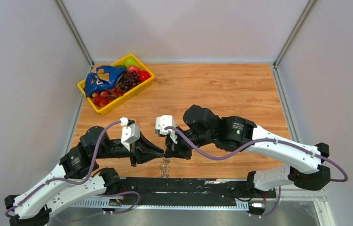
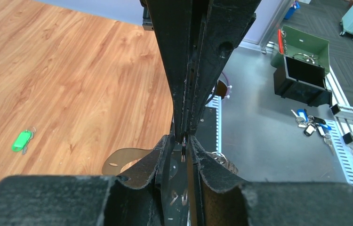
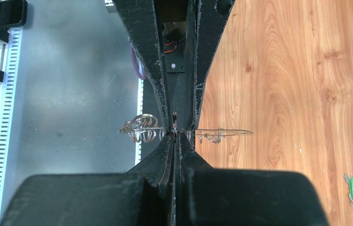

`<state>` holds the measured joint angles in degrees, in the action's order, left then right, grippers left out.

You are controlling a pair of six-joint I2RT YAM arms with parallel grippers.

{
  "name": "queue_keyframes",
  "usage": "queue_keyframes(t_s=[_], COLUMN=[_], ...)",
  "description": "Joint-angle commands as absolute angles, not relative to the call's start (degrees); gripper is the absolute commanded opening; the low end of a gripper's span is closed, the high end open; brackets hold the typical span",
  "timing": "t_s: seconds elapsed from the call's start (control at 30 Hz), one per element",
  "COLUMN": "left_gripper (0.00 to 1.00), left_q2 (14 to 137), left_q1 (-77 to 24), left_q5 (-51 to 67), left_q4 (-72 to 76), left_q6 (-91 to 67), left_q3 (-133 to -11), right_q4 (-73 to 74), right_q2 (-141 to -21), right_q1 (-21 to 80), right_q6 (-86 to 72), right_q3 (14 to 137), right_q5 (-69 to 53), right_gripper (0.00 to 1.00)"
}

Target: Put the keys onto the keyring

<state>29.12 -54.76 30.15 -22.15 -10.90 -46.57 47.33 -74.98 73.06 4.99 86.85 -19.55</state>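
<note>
Meeting tip to tip high over the near edge of the table, just ahead of the arm bases. Pinches a thin dark edge of the keyring in the right gripper, its fingers closed so that only that sliver parts them. Spreads the rest of the keyring out to both sides of that pinch: silvery chain loops bunched just beside one finger, a flat thin band seen edge-on reaching past the other. Faces the left gripper straight into the same spot, nose to nose with the right one. Shows a narrow gap between the left fingers, with the dark edge standing in the middle of it; cannot tell whether those pads press on it or merely flank it. From above, dangles a small silvery tangle just beneath the two tips, over the table's front edge. Finds the keys, a tiny bright green piece with a bit of metal beside it, flat on the wood well out to the side of both sets of fingers, touching neither gripper nor keyring. Finds the yellow basket of fruit and its blue bag far beyond the left gripper, near the table's far corner.
</note>
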Motion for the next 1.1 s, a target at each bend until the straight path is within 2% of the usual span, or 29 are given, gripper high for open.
queue_keyframes(t_s=[0.0, 0.1, 0.2, 0.4, 0.7, 0.83, 0.9, 1.07], left_gripper=[0.26, 0.23, 0.13, 0.01, 0.0, 0.0, 0.0, 0.0], left_q2=[28.53, 28.44, 28.29, 27.99, 26.61, 24.09, 23.15, 22.62], left_q1=[-54.94, -54.98, -54.95, -54.95, -54.98, -54.98, -54.98, -54.98], left_q5=[30.71, 30.55, 30.46, 29.99, 29.63, 29.15, 28.85, 29.78], left_q4=[-22.16, -22.26, -22.2, -21.62, -15.45, -10.84, -8.97, -4.5], left_q6=[-9.67, -9.55, -9.26, -9.25, -10.76, -10.9, -10.9, -10.89], left_q3=[-48.37, -48.26, -48.28, -48.16, -45.48, -42.91, -42.11, -40.37], right_q4=[45.68, 45.7, 45.63, 45.86, 45.63, 44.22, 43.21, 40.73], right_q2=[-75.01, -75.1, -75.23, -75.42, -74.54, -70.59, -68.33, -63.39], right_q1=[73.22, 73.21, 73.21, 73.21, 73.23, 73.21, 73.21, 73.22], right_q6=[4.0, 3.94, 3.91, 3.91, 3.96, 3.93, 3.95, 4.44], right_q3=[90.23, 90.34, 90.33, 90.09, 89.22, 87.6, 86.39, 82.44], right_q5=[-18.9, -18.99, -18.98, -18.99, -18.62, -16.37, -15.07, -11.29], right_gripper=[0.0, 0.0, 0.0, 0.0, 0.01, 0.16, 0.3, 0.46])
